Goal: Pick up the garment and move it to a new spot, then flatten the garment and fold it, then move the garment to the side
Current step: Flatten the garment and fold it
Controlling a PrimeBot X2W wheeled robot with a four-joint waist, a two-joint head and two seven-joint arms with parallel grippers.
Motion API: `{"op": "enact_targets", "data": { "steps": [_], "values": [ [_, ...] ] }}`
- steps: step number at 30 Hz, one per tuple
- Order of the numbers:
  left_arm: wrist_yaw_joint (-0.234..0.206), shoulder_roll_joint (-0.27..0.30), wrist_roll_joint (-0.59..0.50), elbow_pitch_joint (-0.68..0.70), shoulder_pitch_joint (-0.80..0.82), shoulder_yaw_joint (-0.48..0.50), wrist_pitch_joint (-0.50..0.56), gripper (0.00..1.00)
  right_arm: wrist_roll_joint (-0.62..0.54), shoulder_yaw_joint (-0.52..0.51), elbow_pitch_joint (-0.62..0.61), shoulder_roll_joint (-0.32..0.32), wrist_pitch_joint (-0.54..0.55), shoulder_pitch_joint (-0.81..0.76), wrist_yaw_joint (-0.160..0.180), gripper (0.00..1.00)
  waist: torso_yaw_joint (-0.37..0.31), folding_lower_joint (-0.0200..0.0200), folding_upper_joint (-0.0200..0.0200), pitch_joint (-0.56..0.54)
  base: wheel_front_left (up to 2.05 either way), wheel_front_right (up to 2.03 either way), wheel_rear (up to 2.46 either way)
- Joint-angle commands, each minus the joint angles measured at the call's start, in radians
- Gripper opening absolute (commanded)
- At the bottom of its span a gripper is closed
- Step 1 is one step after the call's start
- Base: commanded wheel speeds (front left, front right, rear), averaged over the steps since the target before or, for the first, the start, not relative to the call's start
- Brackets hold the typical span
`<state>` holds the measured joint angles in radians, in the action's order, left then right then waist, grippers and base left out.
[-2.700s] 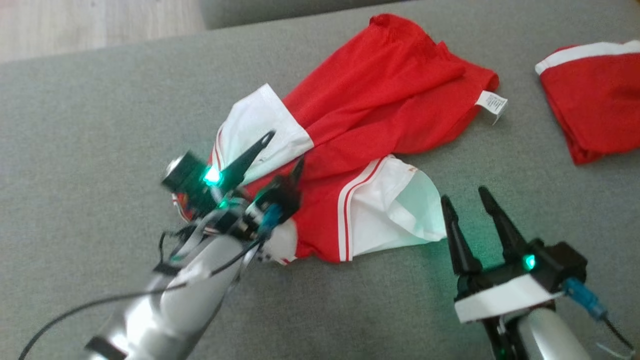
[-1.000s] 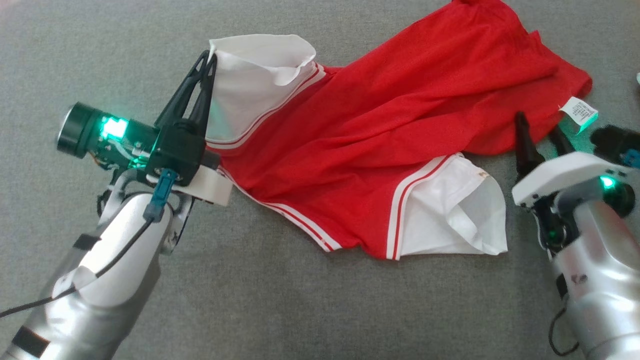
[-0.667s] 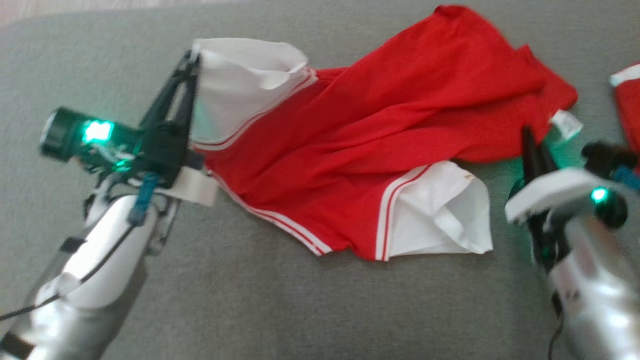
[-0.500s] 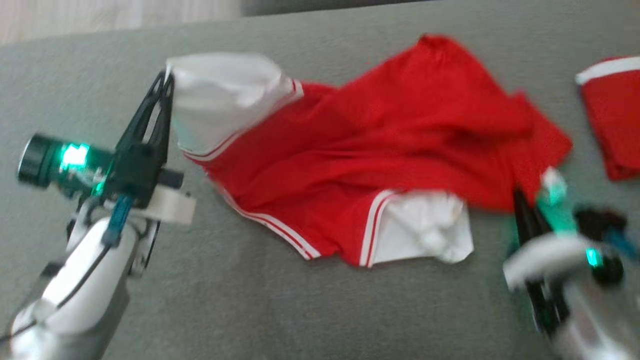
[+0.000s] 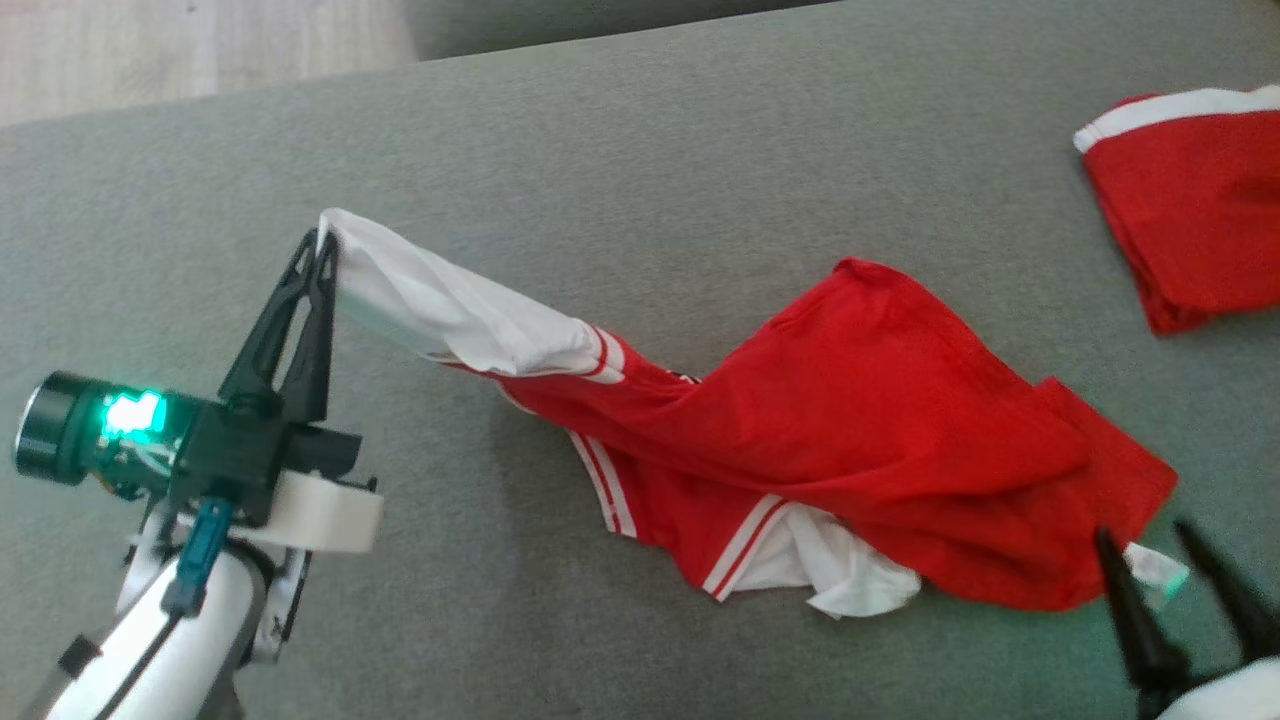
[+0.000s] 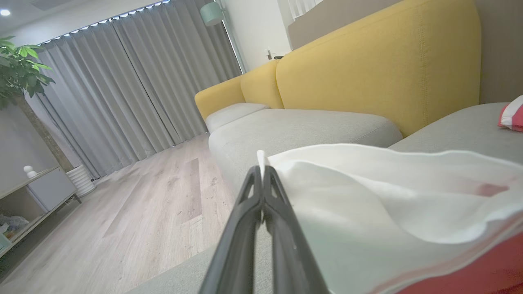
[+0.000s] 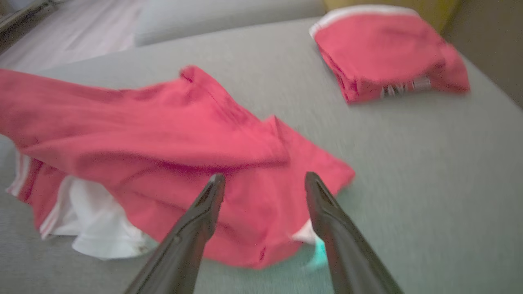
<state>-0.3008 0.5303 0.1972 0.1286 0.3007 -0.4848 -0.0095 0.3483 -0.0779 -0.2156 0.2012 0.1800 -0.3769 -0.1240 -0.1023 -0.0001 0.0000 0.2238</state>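
The garment (image 5: 880,440) is a red top with white, red-striped sleeves, stretched across the grey sofa seat (image 5: 640,150). My left gripper (image 5: 325,240) is shut on the hem of one white sleeve (image 5: 440,305) and holds it raised at the left; the left wrist view shows the same pinch (image 6: 261,167) on white cloth (image 6: 367,192). The red body trails down to the right and rests on the seat. My right gripper (image 5: 1150,540) stands open at the lower right, just over the garment's near edge (image 7: 245,163), with nothing between its fingers (image 7: 204,208).
A second red garment (image 5: 1190,220), folded with a white band, lies at the far right of the seat (image 7: 388,49). Wood floor (image 6: 155,192) runs beyond the seat's left edge. A yellow sofa back (image 6: 367,69) rises behind.
My left gripper has pulled the white sleeve up and leftward, drawing the garment out long. The right gripper has let go of the red edge and now stands open. The head camera has shifted and come back.
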Motion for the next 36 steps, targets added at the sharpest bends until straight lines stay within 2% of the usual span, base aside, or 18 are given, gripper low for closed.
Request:
{"op": "enact_targets", "data": {
  "steps": [1, 4, 7, 12, 17, 21, 24, 31, 32, 33, 34, 35, 36],
  "values": [
    [-0.011, 0.041, 0.005, 0.047, 0.022, 0.047, 0.006, 0.0, -0.013, -0.002, -0.115, 0.051, 0.046, 0.018, -0.007, 1.0, 0.012, 0.0001, 0.0, 0.001, 0.0, 0.0, 0.0],
    [-0.016, 0.028, 0.008, 0.072, 0.009, 0.033, 0.01, 0.0, 0.021, -0.012, -0.252, 0.104, 0.152, 0.038, -0.007, 1.0, 0.04, 0.0001, 0.0, -0.002, 0.0, 0.0, 0.0],
    [-0.022, 0.011, 0.013, 0.085, 0.001, 0.022, 0.003, 0.0, 0.049, -0.005, -0.271, 0.206, 0.212, 0.135, -0.007, 1.0, 0.071, 0.0001, 0.0, 0.0, 0.0, 0.0, 0.0],
    [-0.013, -0.028, 0.031, 0.082, -0.005, -0.007, -0.018, 0.0, 0.08, 0.11, -0.122, 0.395, 0.272, 0.331, -0.007, 1.0, 0.134, 0.0001, 0.0, 0.001, 0.0, 0.0, 0.0],
    [0.001, -0.051, 0.045, 0.06, 0.0, -0.026, -0.042, 0.0, 0.125, 0.282, 0.065, 0.499, 0.274, 0.53, -0.007, 1.0, 0.178, 0.0001, 0.0, 0.004, 0.0, 0.0, 0.0],
    [0.01, -0.067, 0.05, 0.051, 0.003, -0.044, -0.055, 0.0, 0.145, 0.434, 0.217, 0.527, 0.26, 0.661, -0.007, 1.0, 0.201, 0.0001, 0.0, 0.015, 0.0, 0.0, 0.0],
    [0.011, -0.075, 0.053, 0.048, 0.003, -0.05, -0.061, 0.0, 0.151, 0.541, 0.315, 0.522, 0.235, 0.751, -0.007, 1.0, 0.21, 0.0001, 0.0, 0.026, 0.0, 0.0, 0.0],
    [0.022, -0.087, 0.057, 0.033, 0.019, -0.066, -0.072, 0.0, 0.188, 0.702, 0.515, 0.487, 0.197, 0.907, -0.007, 1.0, 0.236, 0.0001, 0.0, 0.048, 0.0, 0.0, 0.0],
    [0.024, -0.088, 0.057, 0.031, 0.023, -0.068, -0.072, 0.0, 0.199, 0.719, 0.538, 0.485, 0.193, 0.921, -0.007, 0.96, 0.24, 0.0001, 0.0, 0.05, 0.0, 0.0, 0.0],
    [0.025, -0.089, 0.057, 0.028, 0.027, -0.069, -0.072, 0.0, 0.209, 0.734, 0.558, 0.484, 0.189, 0.935, -0.007, 0.83, 0.242, 0.0001, 0.0, 0.052, 0.0, 0.0, 0.0],
    [0.026, -0.091, 0.057, 0.026, 0.03, -0.071, -0.073, 0.0, 0.217, 0.749, 0.575, 0.484, 0.184, 0.947, -0.007, 0.65, 0.245, 0.0001, 0.0, 0.053, 0.0, 0.0, 0.0],
    [0.026, -0.091, 0.057, 0.026, 0.03, -0.071, -0.073, 0.0, 0.217, 0.749, 0.575, 0.484, 0.184, 0.947, -0.007, 0.65, 0.245, 0.0001, 0.0, 0.053, 0.0, 0.0, 0.0],
    [0.027, -0.092, 0.057, 0.024, 0.033, -0.072, -0.073, 0.0, 0.228, 0.763, 0.591, 0.483, 0.18, 0.957, -0.007, 0.49, 0.247, 0.0001, 0.0, 0.053, 0.0, 0.0, 0.0]
  ]
}}
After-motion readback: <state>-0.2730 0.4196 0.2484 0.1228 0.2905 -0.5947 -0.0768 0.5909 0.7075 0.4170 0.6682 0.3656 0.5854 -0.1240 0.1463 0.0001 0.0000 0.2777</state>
